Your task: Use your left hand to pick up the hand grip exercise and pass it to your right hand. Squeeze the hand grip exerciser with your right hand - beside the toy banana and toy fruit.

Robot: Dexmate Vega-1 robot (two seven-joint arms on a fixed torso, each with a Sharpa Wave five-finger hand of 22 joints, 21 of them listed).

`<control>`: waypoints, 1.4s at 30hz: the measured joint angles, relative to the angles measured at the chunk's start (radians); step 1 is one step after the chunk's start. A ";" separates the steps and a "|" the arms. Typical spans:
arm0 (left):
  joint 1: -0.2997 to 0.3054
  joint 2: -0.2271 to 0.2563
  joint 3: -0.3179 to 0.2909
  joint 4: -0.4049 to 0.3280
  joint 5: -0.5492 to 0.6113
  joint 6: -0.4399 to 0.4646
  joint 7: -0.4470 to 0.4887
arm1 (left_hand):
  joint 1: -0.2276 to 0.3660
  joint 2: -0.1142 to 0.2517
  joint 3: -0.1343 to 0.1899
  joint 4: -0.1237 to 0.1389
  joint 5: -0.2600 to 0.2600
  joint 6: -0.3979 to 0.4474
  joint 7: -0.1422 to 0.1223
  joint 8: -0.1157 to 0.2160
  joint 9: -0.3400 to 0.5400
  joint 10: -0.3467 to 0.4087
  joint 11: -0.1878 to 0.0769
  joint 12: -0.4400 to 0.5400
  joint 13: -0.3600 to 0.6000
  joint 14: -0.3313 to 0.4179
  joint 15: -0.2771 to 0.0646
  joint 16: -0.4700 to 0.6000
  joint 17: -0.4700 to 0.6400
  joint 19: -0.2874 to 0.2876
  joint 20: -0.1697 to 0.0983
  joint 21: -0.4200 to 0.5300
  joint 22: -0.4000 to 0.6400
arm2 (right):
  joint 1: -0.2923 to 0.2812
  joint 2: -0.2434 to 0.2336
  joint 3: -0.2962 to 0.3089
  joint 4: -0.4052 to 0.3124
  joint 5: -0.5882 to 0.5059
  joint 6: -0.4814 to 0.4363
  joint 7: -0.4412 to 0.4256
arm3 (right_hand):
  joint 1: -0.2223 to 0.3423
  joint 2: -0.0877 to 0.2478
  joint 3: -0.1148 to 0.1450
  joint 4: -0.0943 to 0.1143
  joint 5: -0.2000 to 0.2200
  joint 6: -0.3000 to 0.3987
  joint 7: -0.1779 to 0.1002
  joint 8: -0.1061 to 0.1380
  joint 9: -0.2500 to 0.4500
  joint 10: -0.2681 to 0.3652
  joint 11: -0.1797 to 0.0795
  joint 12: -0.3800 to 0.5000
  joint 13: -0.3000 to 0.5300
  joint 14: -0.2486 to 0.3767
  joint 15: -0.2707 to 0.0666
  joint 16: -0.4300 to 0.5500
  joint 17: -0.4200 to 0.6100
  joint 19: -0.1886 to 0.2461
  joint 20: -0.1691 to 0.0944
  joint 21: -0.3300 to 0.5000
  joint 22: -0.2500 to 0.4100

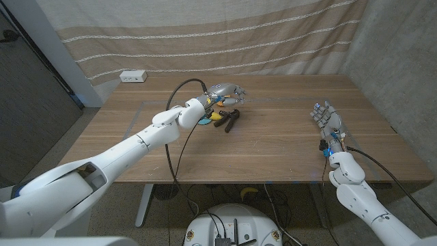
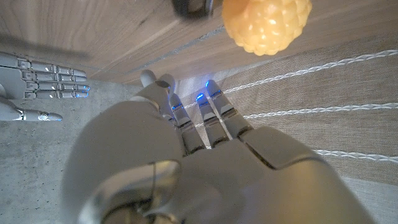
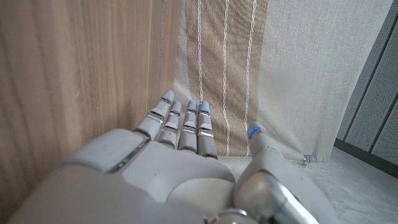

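Pickup not yet done. My left hand [image 1: 229, 91] hovers, fingers apart and empty, above the exerciser [image 1: 230, 120] lying beside the banana [image 1: 216, 115]. My right hand [image 1: 328, 119] waits, fingers released.

Both arms are smooth white shells with black cables looping beside them, ending in the silvery-grey left hand [image 1: 227, 91] and right hand [image 1: 326, 117], whose segmented fingertips glow blue.

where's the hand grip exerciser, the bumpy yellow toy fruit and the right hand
hand grip exerciser [image 1: 231, 121], head view, on its black handle
toy fruit [image 2: 267, 23], left wrist view, middle of its bumpy yellow skin
right hand [image 1: 327, 120], head view, middle of the hand
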 measured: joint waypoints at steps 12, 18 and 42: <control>-0.030 -0.004 0.018 0.002 0.043 -0.004 0.008 | -0.047 -0.058 -0.045 -0.005 0.001 -0.062 -0.029 -0.021 -0.012 -0.073 0.007 -0.021 0.000 -0.026 -0.003 -0.008 0.000 -0.002 0.002 0.000 0.000 | -0.018 -0.019 0.004 -0.036 -0.011 -0.040 -0.028 | 0.008 -0.008 0.003 -0.015 0.000 -0.007 -0.003 0.000 0.000 0.000 0.000 0.000 0.000 0.000 0.008 -0.004 -0.005 -0.006 0.006 -0.007 0.000; -0.025 -0.008 0.028 -0.039 0.098 0.056 0.003 | -0.172 -0.115 -0.093 0.000 0.006 -0.085 -0.028 -0.056 -0.054 -0.122 0.032 -0.024 0.000 -0.054 0.000 -0.015 0.000 -0.029 0.018 -0.011 -0.003 | -0.019 -0.020 0.004 -0.039 -0.017 -0.051 -0.037 | 0.024 -0.024 0.000 -0.019 0.000 -0.007 -0.003 0.000 0.000 0.000 0.000 0.000 0.000 0.000 0.008 -0.008 -0.005 -0.006 0.006 -0.007 0.000; -0.088 -0.025 0.124 -0.078 0.312 0.428 -0.253 | -0.240 -0.178 -0.157 0.004 0.001 -0.069 0.009 -0.117 -0.131 -0.195 0.048 -0.027 -0.008 -0.111 0.000 -0.023 -0.007 -0.068 0.025 -0.038 -0.002 | -0.031 -0.021 0.000 -0.078 -0.037 -0.063 -0.066 | 0.018 -0.018 0.000 -0.019 0.000 -0.007 -0.003 0.000 0.000 0.000 0.000 0.000 0.000 0.004 0.011 -0.008 -0.004 -0.002 0.009 -0.007 0.000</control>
